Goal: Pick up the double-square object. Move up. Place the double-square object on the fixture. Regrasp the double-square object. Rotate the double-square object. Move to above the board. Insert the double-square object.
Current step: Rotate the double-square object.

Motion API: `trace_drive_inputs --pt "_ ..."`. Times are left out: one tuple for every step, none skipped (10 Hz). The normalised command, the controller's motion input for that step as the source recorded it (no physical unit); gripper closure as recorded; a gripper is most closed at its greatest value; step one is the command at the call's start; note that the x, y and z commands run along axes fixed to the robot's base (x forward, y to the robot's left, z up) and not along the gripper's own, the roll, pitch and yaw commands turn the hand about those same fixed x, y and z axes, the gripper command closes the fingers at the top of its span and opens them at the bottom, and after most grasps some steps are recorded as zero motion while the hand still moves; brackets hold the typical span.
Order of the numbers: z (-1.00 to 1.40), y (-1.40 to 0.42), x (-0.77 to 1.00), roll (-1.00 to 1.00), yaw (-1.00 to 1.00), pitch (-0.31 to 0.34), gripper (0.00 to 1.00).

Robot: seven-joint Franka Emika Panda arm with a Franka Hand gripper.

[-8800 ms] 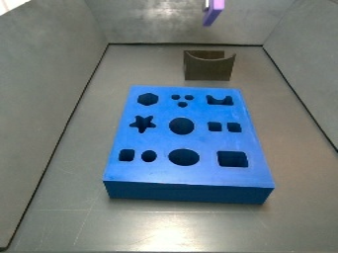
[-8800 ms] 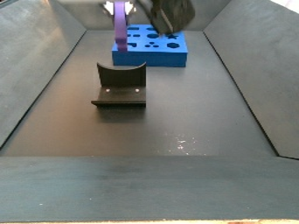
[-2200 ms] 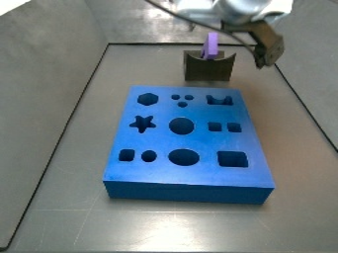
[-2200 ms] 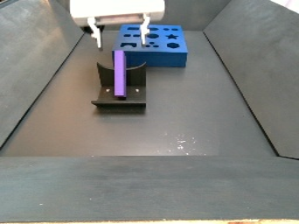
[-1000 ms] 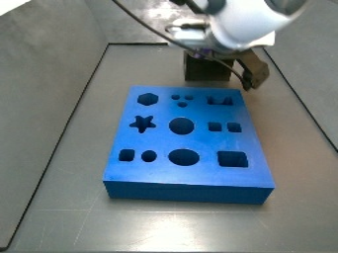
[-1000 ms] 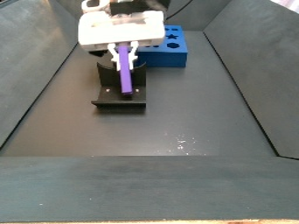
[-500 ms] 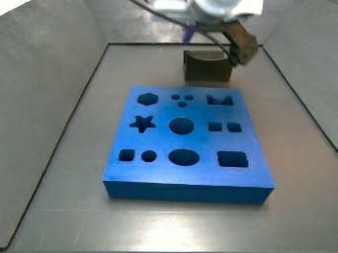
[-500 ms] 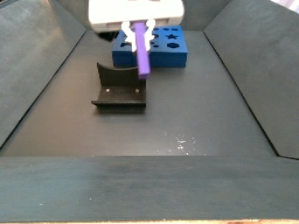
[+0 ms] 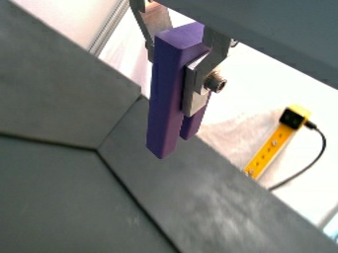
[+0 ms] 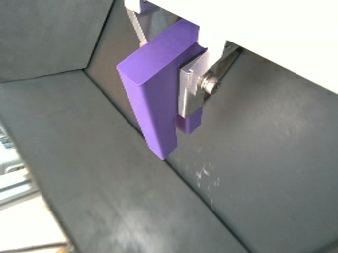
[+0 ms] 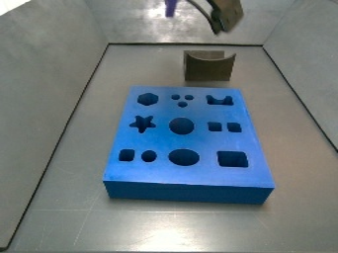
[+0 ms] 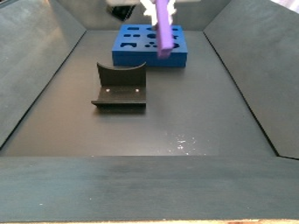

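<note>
My gripper (image 9: 176,71) is shut on the double-square object (image 9: 169,99), a light-purple stepped bar that hangs lengthwise out of the jaws. In both wrist views a silver finger (image 10: 192,83) presses flat against its side. In a side view the gripper (image 12: 156,7) holds the object (image 12: 169,30) high, in front of the blue board (image 12: 149,50). From the other side the gripper (image 11: 188,6) and the object (image 11: 172,8) sit at the frame's top edge, above and behind the fixture (image 11: 208,66). The fixture (image 12: 121,86) holds nothing. The board (image 11: 185,138) shows its cut-outs unobstructed.
Grey tray walls (image 11: 59,109) slope up round the dark floor (image 12: 176,122). A yellow strip with a black cable (image 9: 278,138) lies outside the tray in a wrist view.
The gripper shut on the double-square object standing in the fixture, lifted it clear, and has since risen further and shifted toward the board. The fixture now holds nothing.
</note>
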Motion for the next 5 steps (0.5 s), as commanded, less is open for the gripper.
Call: trace_drive_inputs --pt "0.62 0.06 -1.0 -0.14 -0.09 -0.054 1.0" --pt "0.57 0.06 -1.0 -0.14 -0.09 -0.05 1.0" --pt "0.44 0.05 -1.0 -0.14 -0.08 -0.038 1.0" --pt "0.31 0.04 -0.96 -0.14 -0.08 -0.032 1.0" --pt "0.17 0.03 -0.76 -0.12 -0.07 -0.019 1.0"
